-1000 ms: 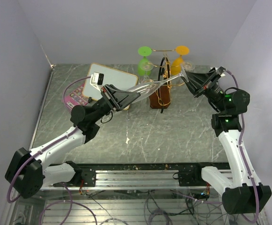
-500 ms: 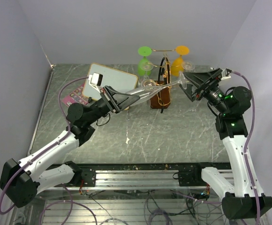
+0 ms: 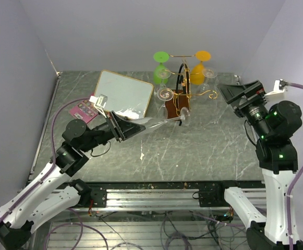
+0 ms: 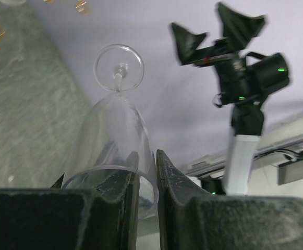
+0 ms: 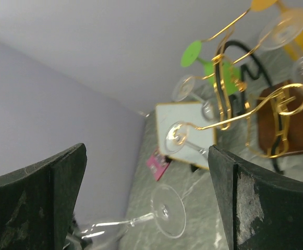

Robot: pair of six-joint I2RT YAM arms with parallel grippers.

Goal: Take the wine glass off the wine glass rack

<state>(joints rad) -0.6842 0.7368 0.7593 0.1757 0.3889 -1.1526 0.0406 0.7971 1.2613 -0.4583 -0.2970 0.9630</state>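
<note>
Above the grey marble bench [image 3: 203,146], left fingers [image 4: 121,200] pinch the glass [image 4: 112,140] rim, off the rack [image 3: 178,104]; right fingers [image 5: 36,198] gape wide, empty.

Lab test cell: bare walls [image 3: 114,31], marbled table [image 3: 208,146], aluminium rail [image 3: 151,197].

A grey-green marbled bench [image 3: 208,146] with pale veins stands closed in on three sides by plain, pale lilac walls: a back wall [image 3: 141,31], a left wall [image 3: 10,78] and a right wall [image 3: 297,52]. A silver metal rail [image 3: 156,195] runs along the bench's near edge. The light is soft and even
</note>
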